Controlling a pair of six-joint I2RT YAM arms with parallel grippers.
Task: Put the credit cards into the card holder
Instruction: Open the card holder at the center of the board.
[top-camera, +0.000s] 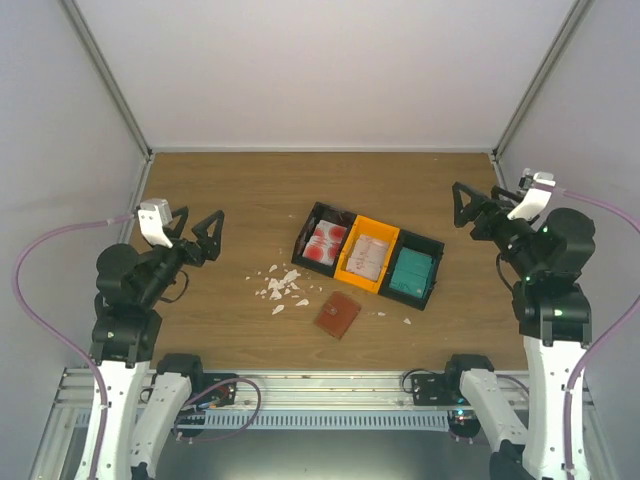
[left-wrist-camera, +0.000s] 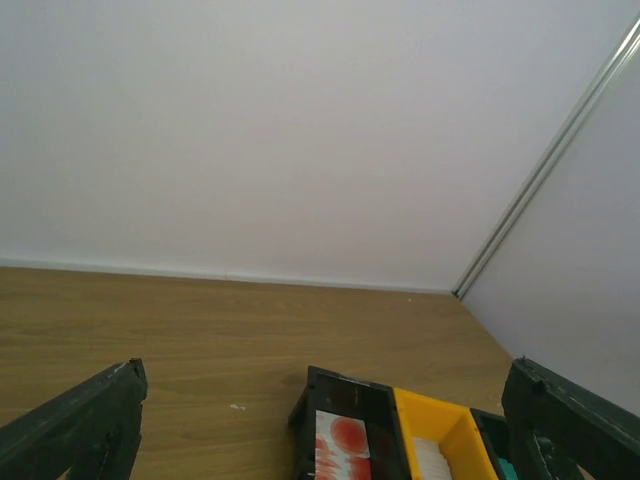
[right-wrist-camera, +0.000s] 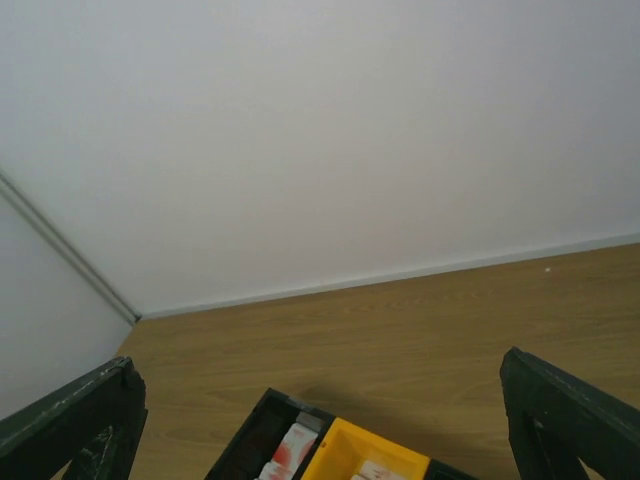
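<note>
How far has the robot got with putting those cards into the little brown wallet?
Nothing looks done yet: the card holder lies shut on the table, no card visibly in it. Nothing is in hand: the left gripper and right gripper are both open and empty, off to the sides. Everything is left: the credit cards sit in the three trays, and the holder needs opening.

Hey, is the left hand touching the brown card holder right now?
Apart. The top view shows the left hand open, far to the left, with wood table and white scraps between it and the card holder.
</note>
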